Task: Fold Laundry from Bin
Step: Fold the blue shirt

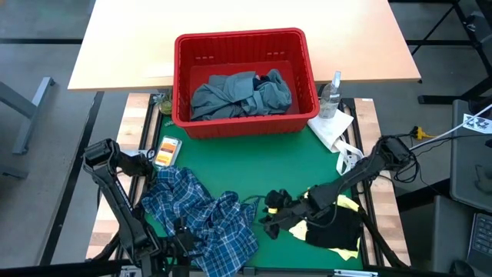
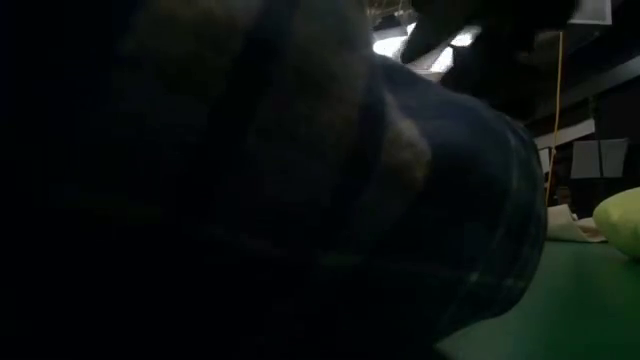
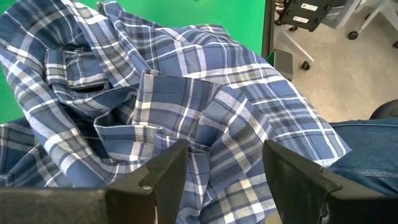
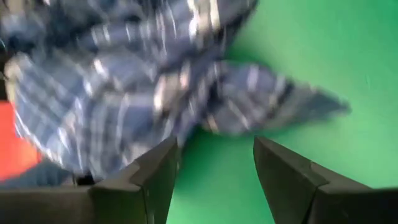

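though blurred in places, crumpled plaid shirt (image 1: pixel 201 215) between both gaping claws, left claw (image 3: pixel 217 180), right claw (image 4: pixel 214 180).

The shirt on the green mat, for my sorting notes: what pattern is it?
The shirt is blue-and-white plaid, clearest in the left wrist view.

A robotics lab or test workshop: two arms stand on a framed worktop (image 1: pixel 134 115) with a green mat (image 1: pixel 261 165), cables (image 1: pixel 430 136) trail at its side, a second pale table (image 1: pixel 246 23) stands behind, and wheeled equipment (image 3: pixel 311 18) sits on bare floor.
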You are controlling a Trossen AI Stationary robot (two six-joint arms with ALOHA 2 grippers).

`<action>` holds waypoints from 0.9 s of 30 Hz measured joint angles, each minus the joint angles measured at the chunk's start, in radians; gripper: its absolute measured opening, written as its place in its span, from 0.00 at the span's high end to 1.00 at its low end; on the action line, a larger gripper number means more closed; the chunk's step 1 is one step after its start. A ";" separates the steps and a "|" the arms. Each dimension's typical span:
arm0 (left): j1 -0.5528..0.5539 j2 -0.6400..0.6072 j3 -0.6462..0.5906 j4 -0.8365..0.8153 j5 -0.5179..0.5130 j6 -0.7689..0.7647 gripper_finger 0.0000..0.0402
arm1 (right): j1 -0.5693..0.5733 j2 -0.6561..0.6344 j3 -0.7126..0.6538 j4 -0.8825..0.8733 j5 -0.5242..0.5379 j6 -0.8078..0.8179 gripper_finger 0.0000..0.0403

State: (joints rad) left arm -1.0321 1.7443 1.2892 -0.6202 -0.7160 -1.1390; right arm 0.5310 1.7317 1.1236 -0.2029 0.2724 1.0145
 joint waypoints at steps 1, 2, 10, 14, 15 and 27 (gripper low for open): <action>0.000 0.000 0.000 0.000 0.000 0.002 0.50 | -0.006 0.008 0.001 0.027 0.015 0.001 0.48; 0.000 0.000 0.000 0.001 0.000 0.005 0.50 | -0.012 0.015 0.002 0.041 0.027 0.002 0.48; 0.002 0.000 0.000 0.003 0.000 0.006 0.50 | -0.063 0.071 0.002 0.099 -0.036 0.089 0.48; 0.002 0.000 0.000 0.004 0.000 0.007 0.50 | -0.063 0.105 0.001 0.163 -0.051 0.118 0.48; 0.002 0.000 0.000 0.003 0.000 0.007 0.50 | -0.063 0.110 0.001 0.174 -0.051 0.125 0.48; 0.002 0.000 0.000 0.004 0.000 0.008 0.50 | -0.063 0.153 0.002 0.332 -0.005 0.140 0.48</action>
State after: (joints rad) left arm -1.0298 1.7439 1.2892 -0.6163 -0.7159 -1.1313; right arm 0.4683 1.8849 1.1252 0.1293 0.2679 1.1550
